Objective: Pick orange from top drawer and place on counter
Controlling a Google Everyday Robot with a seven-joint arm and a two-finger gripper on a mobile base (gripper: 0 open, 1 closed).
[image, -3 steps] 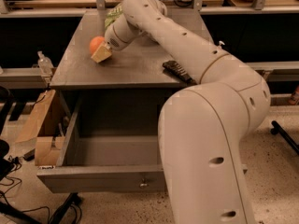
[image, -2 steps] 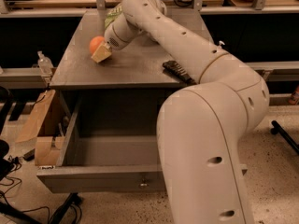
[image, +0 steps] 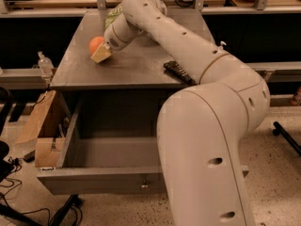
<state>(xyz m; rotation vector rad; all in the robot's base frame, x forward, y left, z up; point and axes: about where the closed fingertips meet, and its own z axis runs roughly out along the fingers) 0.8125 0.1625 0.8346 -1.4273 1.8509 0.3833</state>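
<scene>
Orange [image: 95, 44] unmoved, against gripper [image: 100, 53] over counter [image: 141, 66]

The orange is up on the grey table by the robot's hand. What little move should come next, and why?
Probably let go of the small round bright-orange fruit and lift the gripper straight up. The orange is at the gripper on the left part of the flat grey counter, out of the open grey top drawer, so it seems to be where it belongs.
</scene>
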